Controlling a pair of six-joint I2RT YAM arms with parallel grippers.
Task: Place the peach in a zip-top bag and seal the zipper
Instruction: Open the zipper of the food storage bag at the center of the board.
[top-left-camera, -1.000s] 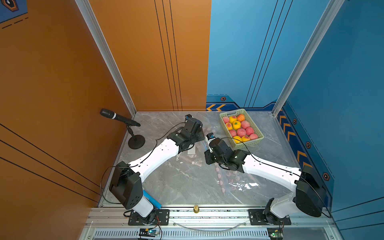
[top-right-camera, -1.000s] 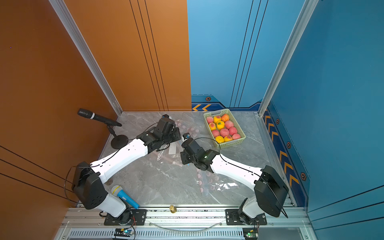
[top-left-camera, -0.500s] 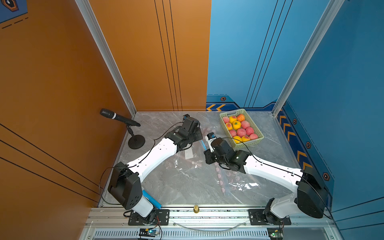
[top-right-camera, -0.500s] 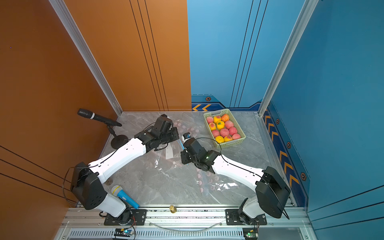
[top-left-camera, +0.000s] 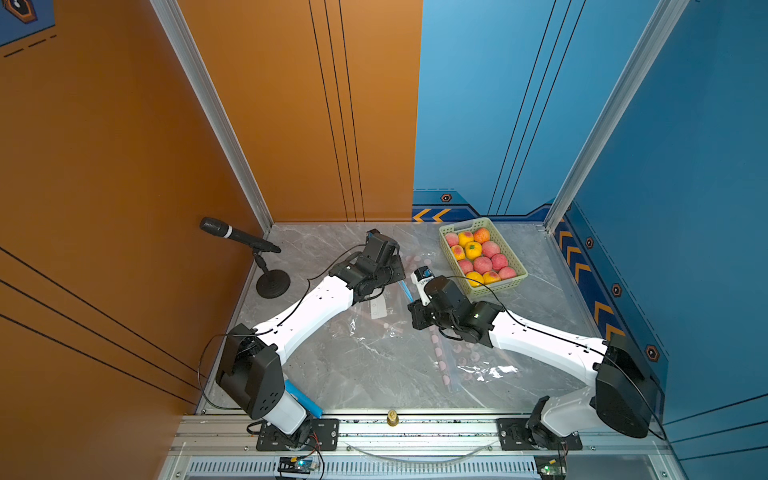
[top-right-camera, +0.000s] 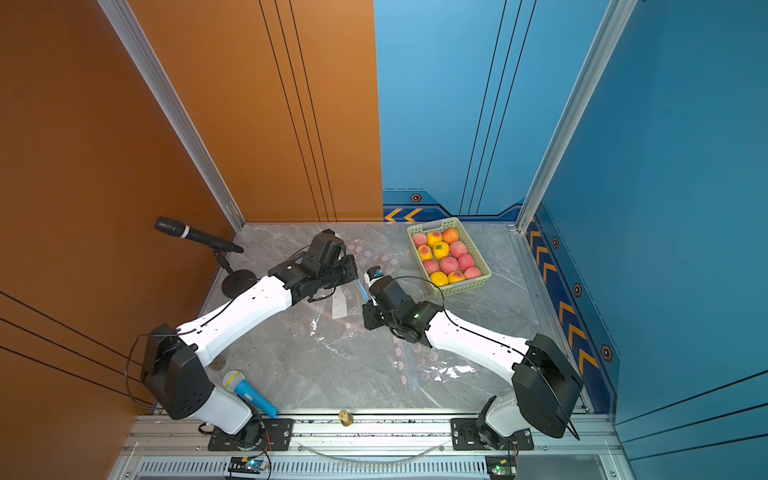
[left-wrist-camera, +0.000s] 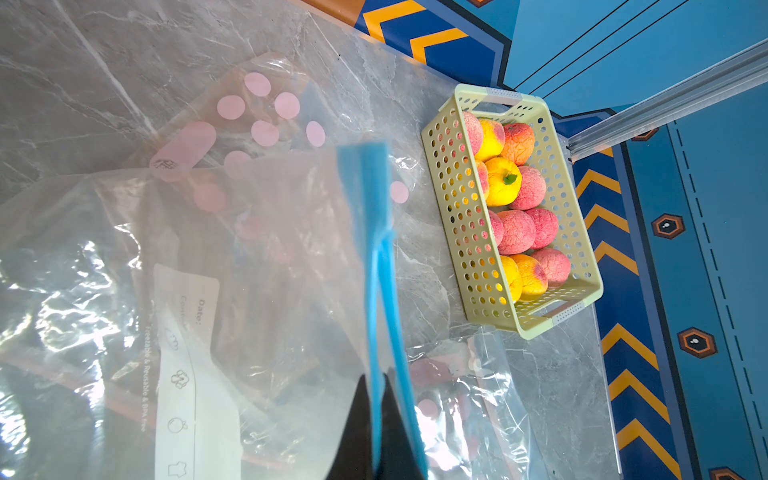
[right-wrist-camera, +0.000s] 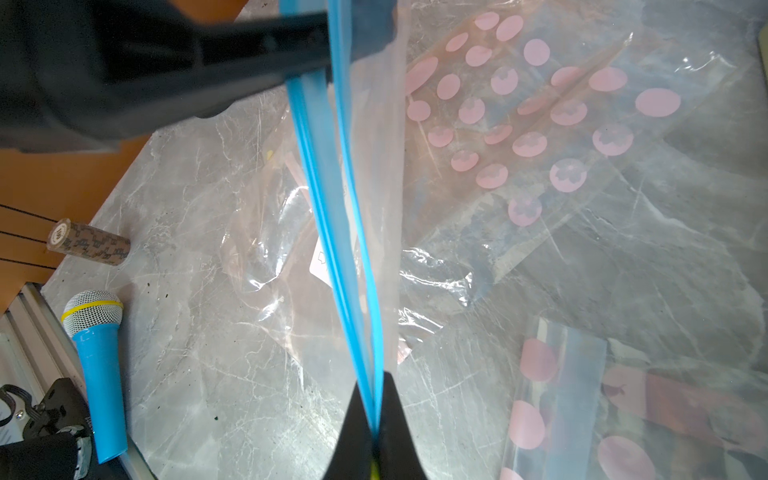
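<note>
R fingers (right-wrist-camera: 355, 440) cut by edge; toy mic (top-left-camera: 305, 401) mostly behind L arm (top-left-camera: 307, 311)

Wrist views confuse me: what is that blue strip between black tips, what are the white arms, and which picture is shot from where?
These are two white robot arms fixed at the table edge. Two pictures look down from overhead, side by side; the other two come from cameras on each wrist. The black tips are the grasping parts: the left end effector and right end effector, both shut on the blue zipper strip of a clear zip-top bag, holding it up between them. On the table lie spotted bags, a basket of peaches, and a blue toy microphone.
</note>
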